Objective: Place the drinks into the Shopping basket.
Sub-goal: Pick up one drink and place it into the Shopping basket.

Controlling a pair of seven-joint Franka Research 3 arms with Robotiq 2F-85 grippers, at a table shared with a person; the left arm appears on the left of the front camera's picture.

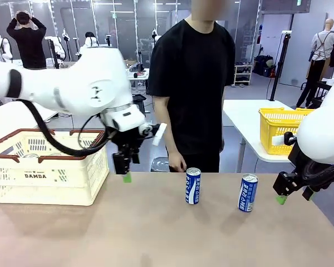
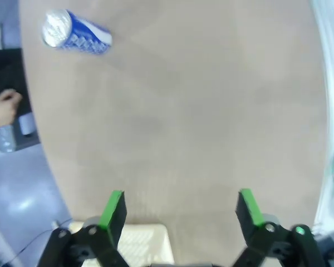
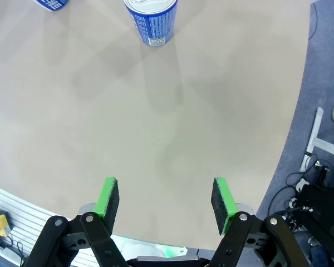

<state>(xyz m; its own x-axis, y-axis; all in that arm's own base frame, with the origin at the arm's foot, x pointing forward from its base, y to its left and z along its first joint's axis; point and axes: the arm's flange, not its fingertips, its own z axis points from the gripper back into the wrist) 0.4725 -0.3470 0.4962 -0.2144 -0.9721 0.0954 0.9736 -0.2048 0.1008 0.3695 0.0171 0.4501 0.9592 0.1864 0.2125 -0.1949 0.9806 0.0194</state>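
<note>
Two blue drinks with white lettering stand upright on the tan table, one (image 1: 193, 186) in the middle and one (image 1: 247, 192) to its right. The cream Shopping basket (image 1: 44, 178) with a brown rim sits at the left. My left gripper (image 1: 126, 171) hangs open just right of the basket, above the table; its wrist view shows a blue can (image 2: 78, 33) far ahead and the open left gripper (image 2: 181, 208) holding nothing. My right gripper (image 1: 294, 196) is open, raised above the table's right edge, right of the nearer can (image 3: 151, 19). The right gripper (image 3: 165, 197) holds nothing.
A person in black stands at the far edge behind the middle can, one hand (image 1: 177, 161) hanging near the table. A yellow mesh basket (image 1: 281, 129) sits on a white side table at the back right. Bare tabletop lies in front of the cans.
</note>
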